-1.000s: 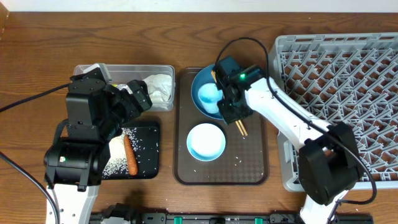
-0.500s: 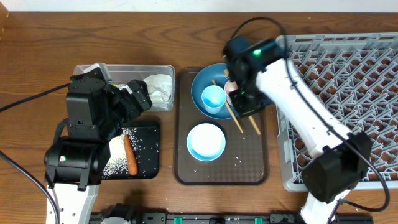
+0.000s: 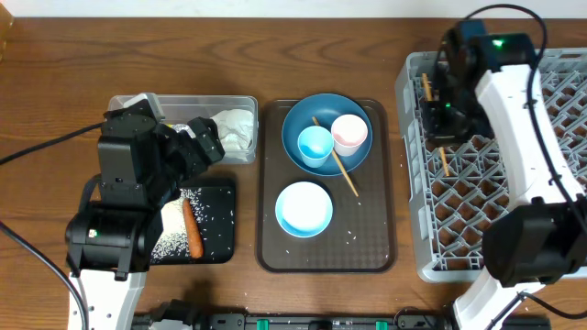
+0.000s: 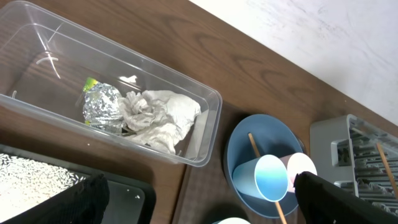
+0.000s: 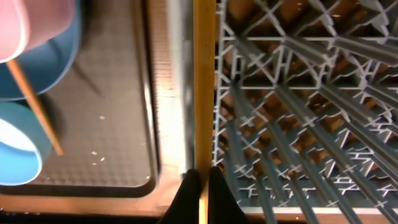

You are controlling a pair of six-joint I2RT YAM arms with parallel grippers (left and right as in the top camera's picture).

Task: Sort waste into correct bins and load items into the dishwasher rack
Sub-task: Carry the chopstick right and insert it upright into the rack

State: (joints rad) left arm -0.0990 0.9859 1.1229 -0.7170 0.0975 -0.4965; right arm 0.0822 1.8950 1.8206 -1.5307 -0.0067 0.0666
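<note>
My right gripper (image 3: 438, 124) is shut on one wooden chopstick (image 3: 445, 160) and holds it over the left side of the grey dishwasher rack (image 3: 514, 202); the right wrist view shows the jaws (image 5: 202, 186) pinching the chopstick (image 5: 204, 81) near the rack's edge (image 5: 298, 93). The other chopstick (image 3: 341, 170) lies across the dark-blue dish (image 3: 303, 115), which holds the light-blue cup (image 3: 315, 145) and pink cup (image 3: 349, 133). The white-and-pale-blue bowl (image 3: 304, 208) sits in front of the dish. My left gripper (image 4: 199, 202) is open and empty above the bins.
Dish and bowl rest on the brown serving tray (image 3: 376, 238). The clear tub (image 4: 208, 102) holds the foil wrapper (image 4: 102, 106) and tissue (image 4: 158, 115). The black tray (image 3: 220, 249) holds the carrot (image 3: 191, 229) and rice (image 3: 170, 240).
My right gripper has lifted one chopstick off the dish and carried it right, over the rack. The pink cup now shows uncovered in the dish. The left arm has not moved.
</note>
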